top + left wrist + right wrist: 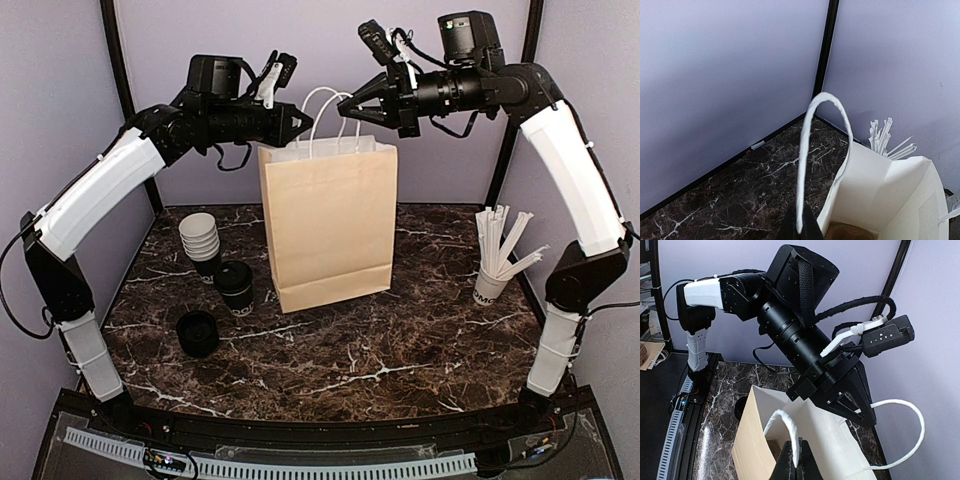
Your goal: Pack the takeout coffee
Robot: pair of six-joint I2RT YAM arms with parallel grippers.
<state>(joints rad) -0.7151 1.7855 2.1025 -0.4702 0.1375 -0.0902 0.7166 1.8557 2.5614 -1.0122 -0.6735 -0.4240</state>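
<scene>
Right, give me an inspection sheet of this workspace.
surface: dark marble tabletop, no spills seen
job's things: takeout coffee lidded, upright, left of the open paper bag, not packed
clutter: stack of cups; black round piece; cup of stirrers
grippers: left gripper shut on one white handle; right gripper shut on the other handle
cables: black loops at both wrists
surroundings: pale walls, black posts

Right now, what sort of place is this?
Probably a mock coffee counter: tall brown paper bag, stacked lidless black-and-white paper cups and a white cup of white stirrers on a dark marbled tabletop.
</scene>
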